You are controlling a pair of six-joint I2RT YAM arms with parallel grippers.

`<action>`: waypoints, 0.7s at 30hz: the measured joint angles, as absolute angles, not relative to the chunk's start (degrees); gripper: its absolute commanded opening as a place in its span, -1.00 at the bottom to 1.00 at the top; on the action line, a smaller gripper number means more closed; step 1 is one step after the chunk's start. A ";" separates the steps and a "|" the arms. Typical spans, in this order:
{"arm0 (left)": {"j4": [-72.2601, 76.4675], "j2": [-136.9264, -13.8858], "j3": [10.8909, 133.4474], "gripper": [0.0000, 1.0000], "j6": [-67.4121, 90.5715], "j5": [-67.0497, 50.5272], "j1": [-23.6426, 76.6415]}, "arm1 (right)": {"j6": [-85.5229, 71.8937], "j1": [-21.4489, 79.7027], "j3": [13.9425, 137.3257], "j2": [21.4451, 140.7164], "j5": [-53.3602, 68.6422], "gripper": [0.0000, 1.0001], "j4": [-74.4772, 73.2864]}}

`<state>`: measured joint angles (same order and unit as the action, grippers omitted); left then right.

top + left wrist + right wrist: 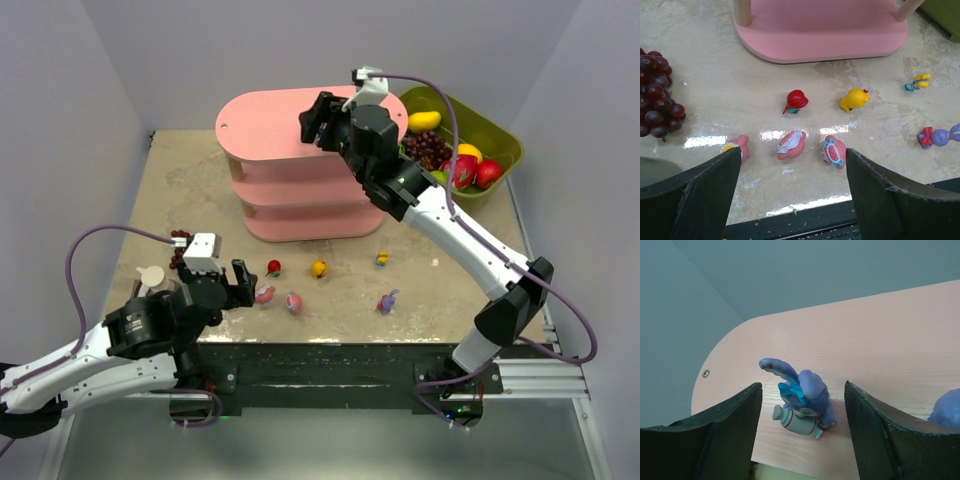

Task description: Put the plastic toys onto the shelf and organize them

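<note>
Shelf [290,170]: one purple-blue bunny [805,392] lies on its side on the top board [262,118], near the front edge. A second purple-blue shape [947,410] sits on the same board, cut off at the right edge of your right wrist view, so can't say what it is. Lower tiers are hard to see into from above.

Right gripper [318,120] is over the top board, jaws apart. The bunny is between the fingers with a gap on each side, not gripped.

Green bin [505,140] right of the shelf holds a mango [424,121], dark grapes [425,150] and red fruit [488,174]. The right arm covers part of it.

On the table in front of the shelf:
- red toy [796,100]
- yellow toy [855,98]
- small yellow-and-blue toy [916,82]
- another bunny [940,136] lying down, clipped by the frame edge
- two pink-and-white toys [790,144] [833,151], close together
- a third pink toy [737,146], half hidden behind the left finger

Left gripper [238,283] is well above the near table edge, wide open and holding nothing, with the pink toys just ahead of it. A loose grape bunch [657,95] lies to its left, apart from the toys.
</note>
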<state>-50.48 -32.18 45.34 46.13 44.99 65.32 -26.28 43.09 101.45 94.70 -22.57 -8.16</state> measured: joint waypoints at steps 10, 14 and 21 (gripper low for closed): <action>-50.63 -31.81 45.34 0.79 46.98 44.99 65.32 | -26.11 43.07 100.47 91.29 -21.34 0.40 -5.58; -50.70 -31.62 45.34 0.79 47.07 44.99 65.32 | -26.11 43.07 99.85 90.56 -21.10 0.40 -5.08; -50.72 -31.48 45.34 0.79 47.44 44.99 65.32 | -26.06 43.07 97.51 88.09 -19.38 0.39 -4.89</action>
<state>-50.72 -31.48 45.34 47.44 44.99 65.32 -26.06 43.07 97.51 88.09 -19.38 -4.89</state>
